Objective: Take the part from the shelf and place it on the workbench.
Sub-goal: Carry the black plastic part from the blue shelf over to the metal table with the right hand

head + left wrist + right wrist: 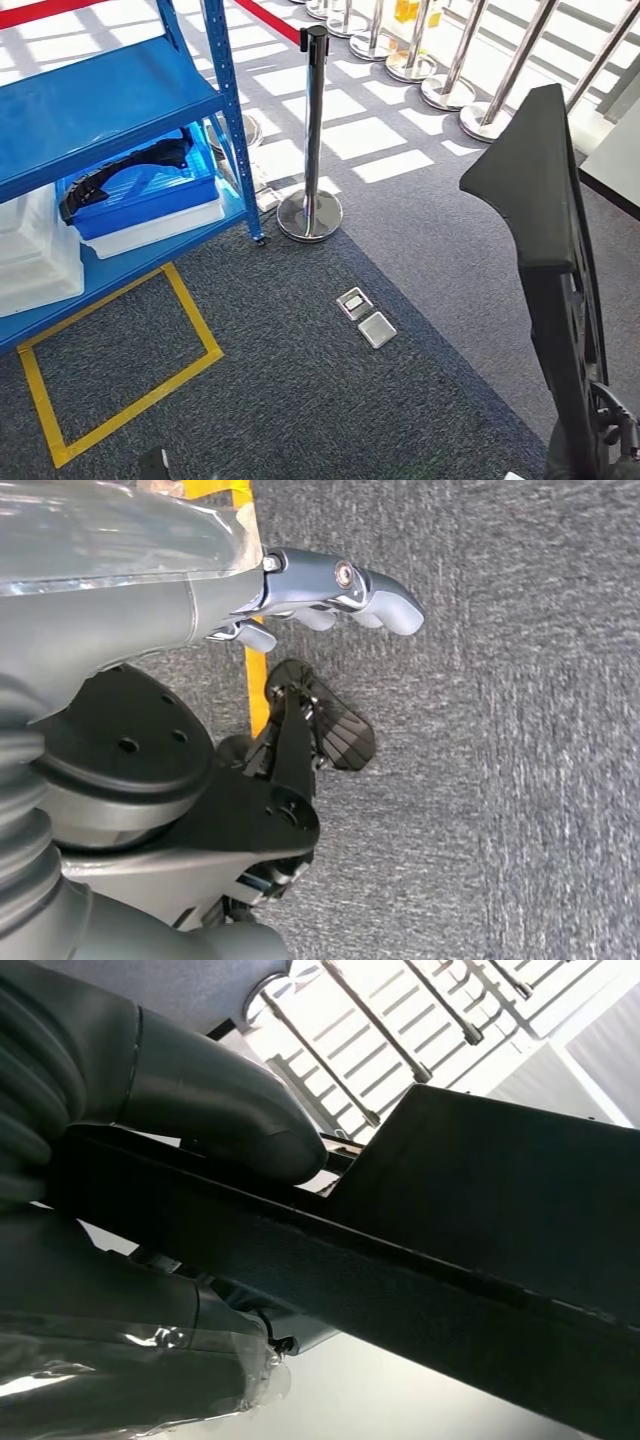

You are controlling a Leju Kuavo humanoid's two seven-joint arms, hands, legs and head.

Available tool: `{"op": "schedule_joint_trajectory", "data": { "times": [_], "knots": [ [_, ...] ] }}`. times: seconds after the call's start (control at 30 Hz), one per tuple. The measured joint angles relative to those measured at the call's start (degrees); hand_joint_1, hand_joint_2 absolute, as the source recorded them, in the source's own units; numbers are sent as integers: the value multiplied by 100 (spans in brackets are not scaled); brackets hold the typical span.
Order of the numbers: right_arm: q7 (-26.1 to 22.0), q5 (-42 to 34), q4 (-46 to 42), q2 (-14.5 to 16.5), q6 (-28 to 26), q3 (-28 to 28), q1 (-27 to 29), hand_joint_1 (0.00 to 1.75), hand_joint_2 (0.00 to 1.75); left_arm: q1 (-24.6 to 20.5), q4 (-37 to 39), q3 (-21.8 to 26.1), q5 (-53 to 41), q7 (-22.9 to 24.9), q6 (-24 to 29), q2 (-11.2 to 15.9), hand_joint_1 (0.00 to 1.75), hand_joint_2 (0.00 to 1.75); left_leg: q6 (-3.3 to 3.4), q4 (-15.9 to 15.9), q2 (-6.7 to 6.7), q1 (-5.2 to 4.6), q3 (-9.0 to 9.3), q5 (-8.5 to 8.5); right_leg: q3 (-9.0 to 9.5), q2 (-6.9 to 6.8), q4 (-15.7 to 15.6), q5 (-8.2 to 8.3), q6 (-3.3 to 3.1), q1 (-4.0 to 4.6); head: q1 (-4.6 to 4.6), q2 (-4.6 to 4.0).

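Carry step in hand: right robot hand [151,1160] is clamping the black plastic part [555,260] upright, clear of the blue shelf [113,100] — left robot hand [332,590] is hanging empty, fingers loose — next, reaching the dark surface [615,165] and lowering it flat.

No readable txt, labels, brand names or nos. anywhere: none on the blue shelf [113,95], the black part [555,260], the floor plates [366,316] or the barrier post [312,130].
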Motion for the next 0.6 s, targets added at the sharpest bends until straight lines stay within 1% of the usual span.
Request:
{"op": "schedule_joint_trajectory", "data": {
  "times": [0.03, 0.07, 0.1, 0.13, 0.17, 0.2, 0.23, 0.27, 0.3, 0.33, 0.37, 0.4, 0.43, 0.47, 0.5, 0.53, 0.57, 0.6],
  "knots": [
    [0, -1, -3, 0, 0, -1, 0, 175, 175, 0, 0, 0, -1, 1, -1, 0, 0, 175, -26, -2, 21, -7, 13, -14, 108, -39, -225, 56, -26, 21, -2, 0],
    [1, -4, -6, 0, 0, -2, 1, 175, 175, 0, 0, 0, -1, 1, -1, 0, 0, 175, -56, -7, 43, -11, 20, -24, 139, -50, -300, 42, -55, 44, -4, 0],
    [1, -8, -9, 0, 0, -5, 7, 175, 175, -1, 0, 0, -2, 1, -1, 0, 0, 175, -88, -16, 67, -11, 28, -28, 128, -18, -309, 40, -87, 65, -5, 0],
    [2, -13, -13, 0, 0, -10, 13, 175, 175, -2, 0, -1, -1, 1, -1, -1, 0, 175, -123, -25, 83, -1, 40, -42, 130, 14, -323, 48, -126, 59, -7, 0],
    [2, -17, -16, 2, 0, -16, 16, 175, 175, -3, 0, -1, -2, 1, -1, -1, 0, 175, -151, -3, 62, 10, 42, -81, 142, 46, -348, 59, -166, 54, -8, 0],
    [2, -21, -19, 3, 0, -23, 13, 175, 175, -3, 0, -2, -3, 0, -2, 0, 0, 175, -169, 102, 15, 16, 5, -167, 157, 74, -376, 73, -209, 44, -10, 0],
    [2, -23, -21, 5, 0, -26, 8, 175, 175, -1, 0, -1, -4, 0, -2, 1, 0, 175, -179, 326, -48, 17, -90, -309, 174, 101, -401, 83, -247, 34, -14, 0],
    [2, -26, -21, 9, 0, -28, 1, 175, 175, 1, 0, -1, -6, 0, -2, 3, 0, 175, -178, 665, -111, 14, -249, -482, 180, 128, -407, 80, -270, 39, -15, 0],
    [2, -29, -20, 10, 0, -30, -4, 175, 175, 3, 0, 0, -5, -1, -2, 4, 0, 175, -179, 1070, -143, 10, -451, -648, 182, 162, -405, 74, -289, 44, -16, 0],
    [2, -33, -19, 11, 0, -32, -3, 175, 175, 4, 0, 1, -5, -1, -2, 5, 0, 175, -181, 1406, -158, 8, -629, -747, 189, 203, -404, 68, -298, 50, -15, 0],
    [1, -37, -19, 12, 1, -34, 0, 175, 175, 4, 0, 1, -5, -3, -2, 6, 0, 175, -180, 1573, -164, 8, -734, -740, 200, 251, -402, 61, -303, 55, -14, 0],
    [-1, -43, -18, 12, 2, -38, 5, 175, 175, 3, 0, 2, -6, -6, -2, 7, 0, 175, -176, 1520, -167, 10, -736, -618, 217, 305, -400, 51, -303, 56, -14, 0],
    [-3, -51, -18, 13, 2, -43, 12, 175, 175, 2, 0, 2, -6, -10, -3, 7, 0, 175, -170, 1250, -179, 15, -635, -406, 241, 359, -396, 37, -294, 54, -14, 0],
    [-5, -58, -19, 13, 1, -47, 22, 175, 175, 5, 0, 3, -7, -16, -3, 7, 0, 175, -161, 875, -224, 23, -484, -175, 261, 411, -386, 15, -277, 52, -15, 0],
    [-11, -63, -20, 13, 0, -52, 30, 175, 175, 9, 0, 3, -7, -21, -5, 7, 0, 175, -153, 528, -288, 35, -339, -12, 268, 462, -358, -11, -251, 58, -14, 0],
    [-20, -65, -23, 13, 0, -56, 40, 175, 175, 12, 0, 3, -9, -27, -6, 7, 0, 175, -141, 280, -349, 39, -236, 71, 256, 505, -331, -28, -222, 59, -12, 0],
    [-28, -66, -29, 15, 0, -59, 53, 175, 175, 13, 0, 3, -8, -31, -7, 7, 0, 175, -127, 154, -396, 35, -188, 81, 233, 539, -310, -38, -192, 57, -10, 0],
    [-36, -66, -35, 16, 0, -62, 67, 175, 175, 10, 0, 3, -7, -33, -7, 7, 0, 175, -110, 121, -407, 23, -177, 54, 211, 569, -297, -37, -163, 52, -9, 0]
  ]
}}
